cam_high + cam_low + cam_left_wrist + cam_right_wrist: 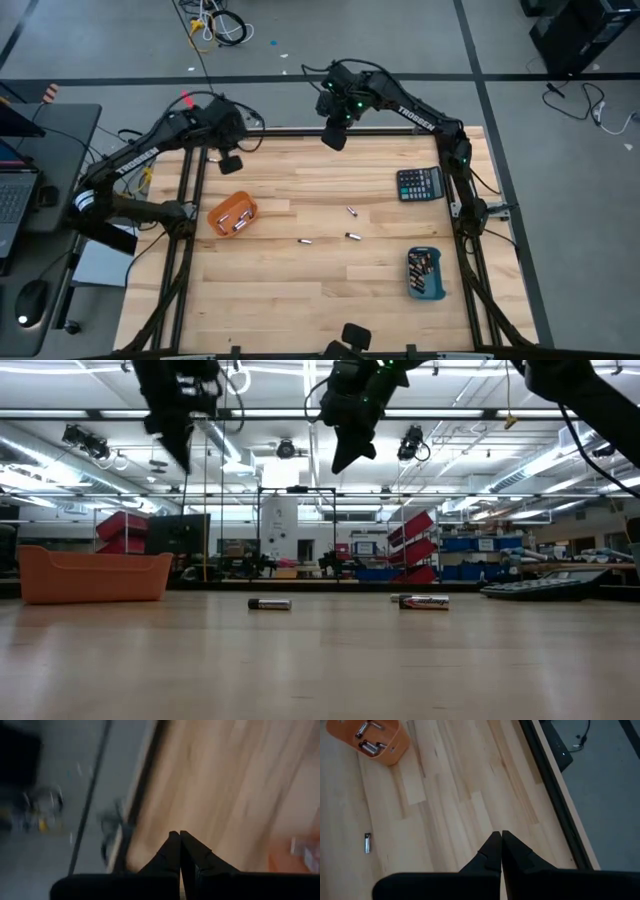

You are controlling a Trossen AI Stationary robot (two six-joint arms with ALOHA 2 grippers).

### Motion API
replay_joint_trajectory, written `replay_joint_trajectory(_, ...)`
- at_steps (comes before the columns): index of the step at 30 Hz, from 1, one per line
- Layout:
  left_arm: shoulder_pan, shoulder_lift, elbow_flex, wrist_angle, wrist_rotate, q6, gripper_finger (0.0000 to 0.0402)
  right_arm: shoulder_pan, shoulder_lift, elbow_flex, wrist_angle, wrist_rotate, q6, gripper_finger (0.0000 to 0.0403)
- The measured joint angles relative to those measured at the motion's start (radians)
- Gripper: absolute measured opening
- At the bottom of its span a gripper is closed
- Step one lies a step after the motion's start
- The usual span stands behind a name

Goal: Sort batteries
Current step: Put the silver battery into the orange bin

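Three loose batteries lie on their sides on the wooden table: one point(352, 210), one point(353, 236) and one point(305, 241); the low view shows all three, one partly hidden. The orange tray point(232, 215) at the left holds several batteries, also seen in the right wrist view point(368, 746). The blue tray point(425, 272) at the right holds several more. My left gripper point(231, 163) point(179, 836) hangs shut above the table, beyond the orange tray. My right gripper point(334, 135) point(500, 836) hangs shut high over the table's far edge. Neither holds anything.
A black calculator point(419, 184) lies near the table's right edge, beyond the blue tray. A dark frame runs around the table point(300, 130). To the left of the table stand a laptop point(15, 190) and a mouse point(30, 300).
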Motion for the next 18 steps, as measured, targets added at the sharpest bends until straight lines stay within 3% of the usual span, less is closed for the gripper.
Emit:
replay_joint_trajectory(4, 0.000, 0.055, -0.001, -0.172, -0.034, 0.003, 0.0000, 0.000, 0.000, 0.000, 0.001, 0.000, 0.000, 0.0001)
replay_joint_trajectory(11, -0.002, 0.109, -0.001, -0.092, 0.160, 0.045, 0.0000, 0.000, 0.000, 0.000, 0.014, 0.000, 0.002, 0.0001)
replay_joint_trajectory(18, 0.000, 0.118, 0.000, -0.081, 0.087, 0.105, 0.0000, 0.003, 0.000, 0.000, 0.014, 0.000, 0.002, 0.0001)
